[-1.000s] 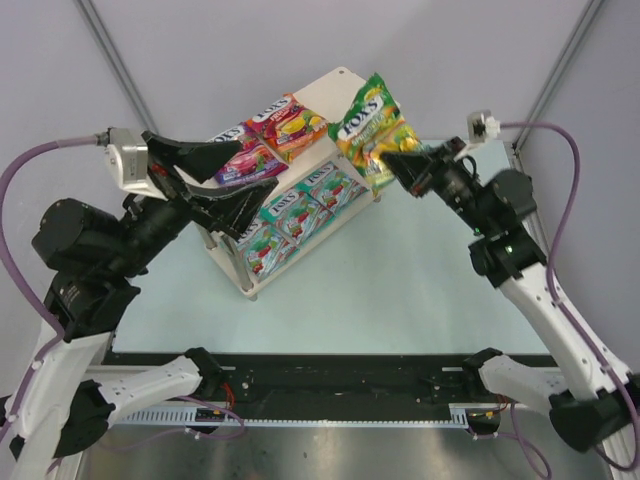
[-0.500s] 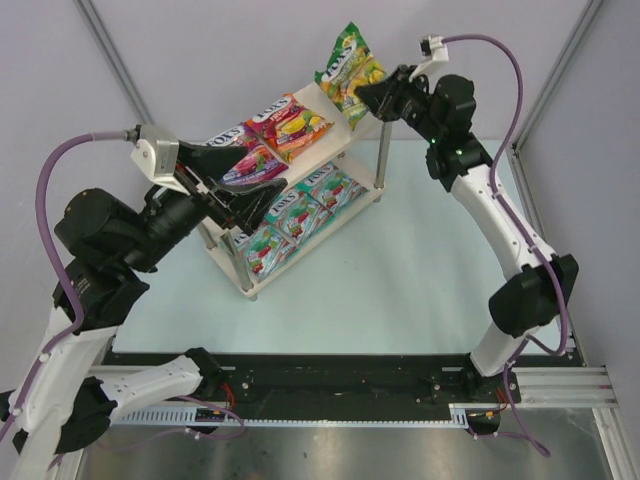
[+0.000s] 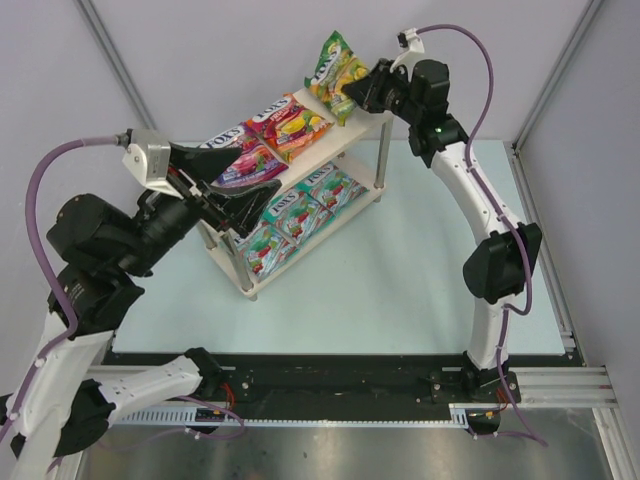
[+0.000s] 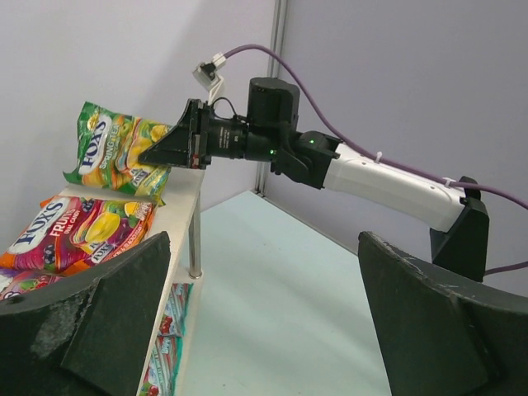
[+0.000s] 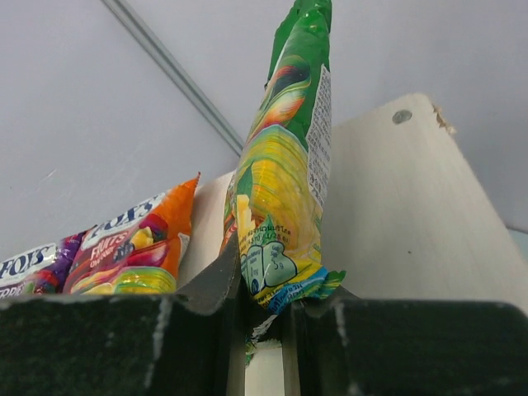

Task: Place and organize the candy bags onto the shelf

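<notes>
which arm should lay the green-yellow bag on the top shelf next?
Right. The right gripper pinches the green-yellow bag by one end, upright over the bare end of the top board of the shelf. The left gripper is open and empty.

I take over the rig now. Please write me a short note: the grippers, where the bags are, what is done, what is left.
Grippers: left gripper open, empty, beside the shelf. Right gripper shut on the green bag, held on edge over the top board's far end.
Done: red-orange bag and purple bag lie on the top board; teal bags on the lower board.
Left: lay the green bag flat, release it.
</notes>
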`<control>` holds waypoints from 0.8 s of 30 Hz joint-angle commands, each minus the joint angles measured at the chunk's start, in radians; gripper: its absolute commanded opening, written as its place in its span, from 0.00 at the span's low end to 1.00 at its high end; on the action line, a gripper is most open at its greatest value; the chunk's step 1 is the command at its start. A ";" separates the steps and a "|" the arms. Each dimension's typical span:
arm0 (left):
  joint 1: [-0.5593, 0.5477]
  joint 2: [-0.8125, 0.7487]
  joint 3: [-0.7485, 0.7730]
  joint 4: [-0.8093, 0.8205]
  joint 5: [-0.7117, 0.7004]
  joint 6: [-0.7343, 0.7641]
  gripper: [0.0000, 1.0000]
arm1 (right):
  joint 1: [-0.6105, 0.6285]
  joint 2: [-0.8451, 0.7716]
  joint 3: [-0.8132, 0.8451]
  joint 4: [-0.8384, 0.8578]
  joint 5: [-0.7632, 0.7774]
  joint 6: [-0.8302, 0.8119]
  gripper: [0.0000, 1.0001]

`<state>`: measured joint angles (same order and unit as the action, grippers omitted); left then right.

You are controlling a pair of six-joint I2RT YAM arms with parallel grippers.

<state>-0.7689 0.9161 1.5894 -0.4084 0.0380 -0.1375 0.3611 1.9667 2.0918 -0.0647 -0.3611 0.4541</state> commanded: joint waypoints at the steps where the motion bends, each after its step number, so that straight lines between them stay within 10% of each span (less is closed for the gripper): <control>1: 0.006 -0.013 -0.003 0.000 -0.009 0.015 1.00 | -0.001 0.012 0.057 0.049 -0.053 0.052 0.00; 24: 0.006 -0.029 -0.023 0.011 0.008 -0.010 1.00 | -0.016 -0.037 -0.061 0.141 -0.176 0.175 0.00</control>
<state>-0.7689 0.8959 1.5703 -0.4103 0.0372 -0.1398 0.3534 1.9903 2.0388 0.0120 -0.4896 0.6033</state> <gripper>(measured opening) 0.996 0.186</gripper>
